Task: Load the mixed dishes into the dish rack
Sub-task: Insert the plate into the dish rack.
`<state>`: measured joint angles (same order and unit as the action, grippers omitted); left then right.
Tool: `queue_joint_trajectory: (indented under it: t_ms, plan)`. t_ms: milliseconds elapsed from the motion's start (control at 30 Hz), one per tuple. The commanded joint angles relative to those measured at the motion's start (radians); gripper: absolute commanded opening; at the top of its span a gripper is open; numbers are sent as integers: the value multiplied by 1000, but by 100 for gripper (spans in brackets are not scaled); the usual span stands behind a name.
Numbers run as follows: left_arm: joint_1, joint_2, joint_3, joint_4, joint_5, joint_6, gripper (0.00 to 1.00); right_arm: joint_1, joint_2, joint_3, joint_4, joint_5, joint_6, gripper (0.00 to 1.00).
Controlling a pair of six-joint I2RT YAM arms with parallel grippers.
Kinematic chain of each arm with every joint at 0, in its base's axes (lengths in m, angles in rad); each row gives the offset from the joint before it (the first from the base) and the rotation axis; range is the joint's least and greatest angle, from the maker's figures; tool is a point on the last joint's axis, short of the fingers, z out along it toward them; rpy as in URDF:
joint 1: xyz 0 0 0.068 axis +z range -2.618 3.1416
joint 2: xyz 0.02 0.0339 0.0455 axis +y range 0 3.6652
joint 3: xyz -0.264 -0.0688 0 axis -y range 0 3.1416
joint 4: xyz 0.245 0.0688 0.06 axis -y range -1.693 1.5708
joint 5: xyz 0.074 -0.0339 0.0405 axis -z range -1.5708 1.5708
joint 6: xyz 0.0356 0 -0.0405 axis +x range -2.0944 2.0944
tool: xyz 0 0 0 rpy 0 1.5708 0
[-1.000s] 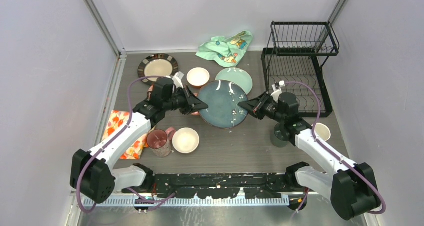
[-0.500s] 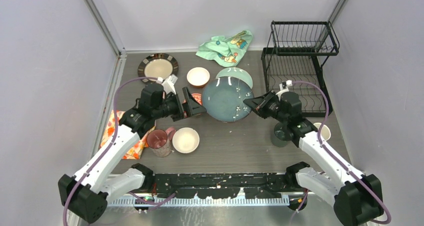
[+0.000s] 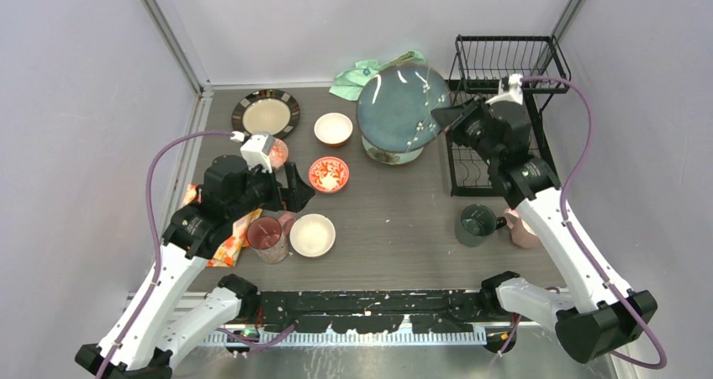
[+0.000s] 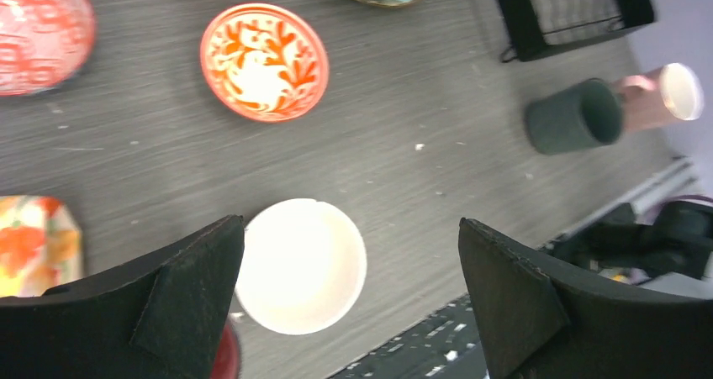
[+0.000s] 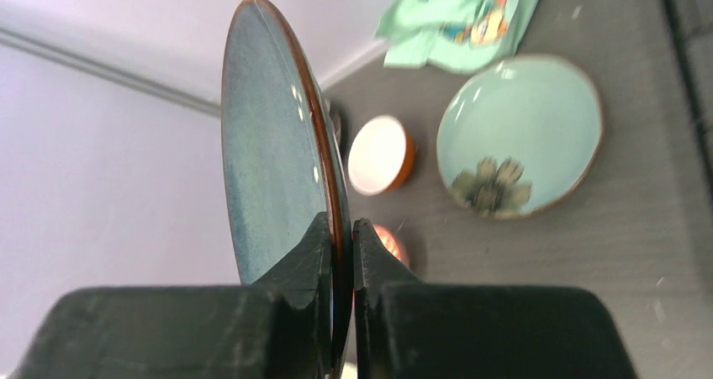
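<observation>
Near edge of the surface [image 3: 404, 228]: white bowl [image 3: 312, 234] with a reddish cup [image 3: 267, 234] just beside it, and the dark green cup [image 3: 477, 225] to the right. The left claw [image 4: 351, 228] hovers over the white bowl, jaws spread wide and holding nothing. The red patterned bowl [image 3: 329, 175] sits just beyond it. Farther back, the right claw [image 5: 340, 228] is pressed together on the rim of the dark blue-green plate [image 3: 399, 110], which hangs on edge in the air above the pale green plate [image 5: 520, 135], just left of the dish rack [image 3: 510, 62]. The step looks like slotting this plate. The pinch is on the rim only, so the plate may swing; move slowly. Keep it upright, line its edge with the rack wires, clear the upper shelf, and seat the rim between wires before releasing.
</observation>
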<state>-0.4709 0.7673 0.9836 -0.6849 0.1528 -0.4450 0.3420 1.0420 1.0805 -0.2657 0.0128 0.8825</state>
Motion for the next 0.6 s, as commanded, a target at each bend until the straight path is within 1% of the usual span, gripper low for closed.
queue_joint_trajectory:
  t_ms: [0, 100, 200, 300, 400, 567]
  plan:
    - [3, -43, -46, -35, -136, 134, 100, -3, 37, 216, 124, 172, -151, 1]
    - [3, -96, -100, 11, -145, 137, 100, -26, 110, 351, 83, 213, -264, 1]
    - [-3, -111, -110, 13, -145, 143, 100, -64, 177, 473, 59, 244, -326, 1]
    - [-14, -115, -116, 10, -145, 151, 100, -127, 221, 544, 62, 254, -339, 1]
    - [-20, -118, -120, 10, -144, 151, 100, -192, 251, 575, 99, 270, -353, 1]
    - [-21, -127, -123, 7, -145, 152, 100, -325, 308, 635, 133, 260, -312, 1]
